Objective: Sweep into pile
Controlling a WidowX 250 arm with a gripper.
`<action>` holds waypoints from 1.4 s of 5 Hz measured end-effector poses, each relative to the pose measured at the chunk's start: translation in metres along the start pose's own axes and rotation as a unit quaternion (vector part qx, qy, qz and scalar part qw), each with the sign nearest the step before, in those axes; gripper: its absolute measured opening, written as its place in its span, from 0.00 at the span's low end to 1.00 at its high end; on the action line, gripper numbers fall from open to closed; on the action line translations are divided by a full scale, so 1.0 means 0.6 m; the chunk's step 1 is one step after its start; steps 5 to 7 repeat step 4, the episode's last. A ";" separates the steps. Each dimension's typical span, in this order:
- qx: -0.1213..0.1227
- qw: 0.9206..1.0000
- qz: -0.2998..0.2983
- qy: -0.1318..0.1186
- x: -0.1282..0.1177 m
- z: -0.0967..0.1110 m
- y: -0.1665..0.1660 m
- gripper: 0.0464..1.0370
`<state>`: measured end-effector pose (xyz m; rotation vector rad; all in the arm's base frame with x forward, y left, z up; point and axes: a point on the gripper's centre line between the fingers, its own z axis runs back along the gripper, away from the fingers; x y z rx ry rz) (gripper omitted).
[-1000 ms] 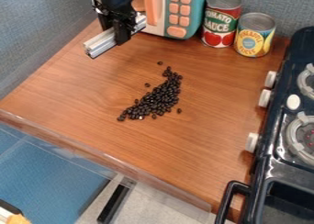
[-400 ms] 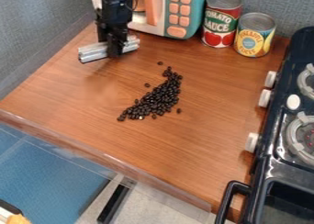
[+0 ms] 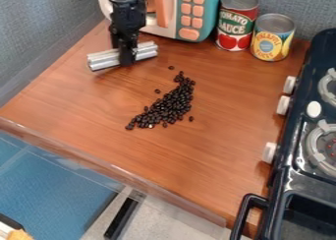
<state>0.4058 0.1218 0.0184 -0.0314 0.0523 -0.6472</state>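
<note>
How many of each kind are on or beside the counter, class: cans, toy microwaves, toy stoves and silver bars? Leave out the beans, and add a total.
Cans: 2
Toy microwave: 1
Toy stove: 1
Silver bar: 1
Total: 5

Bright, diffuse light washed the desk (image 3: 216, 145), faint shadow lay below the silver bar (image 3: 105, 60), highlights glinted on the stove (image 3: 298, 177)

The wooden counter (image 3: 216, 150) bears beans (image 3: 169, 105), two cans (image 3: 238, 21) and a toy microwave (image 3: 209, 13).
</note>
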 end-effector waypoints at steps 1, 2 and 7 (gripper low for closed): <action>0.002 1.000 -0.004 0.000 -0.001 -0.009 -0.004 0.37; 0.008 1.000 -0.017 -0.003 0.010 -0.012 -0.018 0.37; 0.026 0.998 -0.057 -0.012 0.032 -0.012 -0.054 0.37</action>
